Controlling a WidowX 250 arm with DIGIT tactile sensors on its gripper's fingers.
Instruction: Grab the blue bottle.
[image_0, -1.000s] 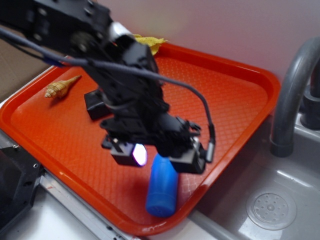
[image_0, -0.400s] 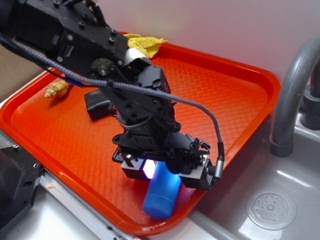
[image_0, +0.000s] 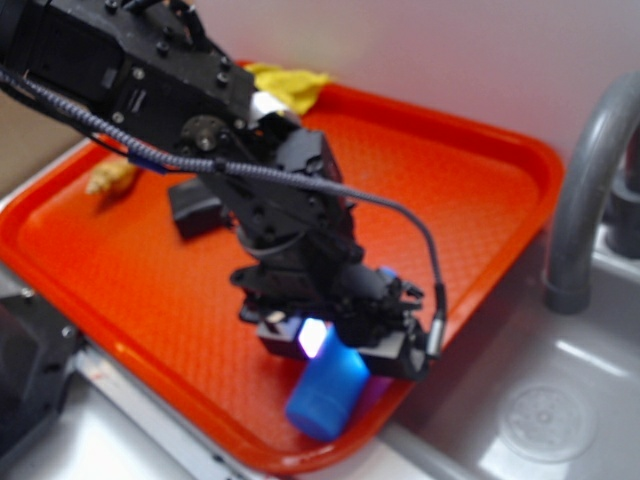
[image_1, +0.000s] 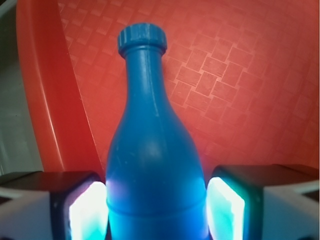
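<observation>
The blue bottle (image_0: 325, 390) lies on its side near the front right edge of the orange tray (image_0: 450, 180). Only its base end shows below the gripper in the exterior view. My gripper (image_0: 340, 352) is down over it with one lit pad on each side of the body. In the wrist view the bottle (image_1: 155, 165) fills the middle, with its ribbed cap pointing away. The two glowing pads (image_1: 85, 210) touch its left and right sides, and my gripper (image_1: 156, 212) is shut on it.
A black block (image_0: 195, 210) lies on the tray behind the arm. A yellow cloth (image_0: 290, 85) is at the tray's far edge and a tan shell (image_0: 110, 178) at its left. A grey faucet (image_0: 585, 200) and a sink drain (image_0: 545, 420) are to the right.
My gripper has come down over the bottle and its fingers have drawn closer together onto the body. The bottle has shifted slightly.
</observation>
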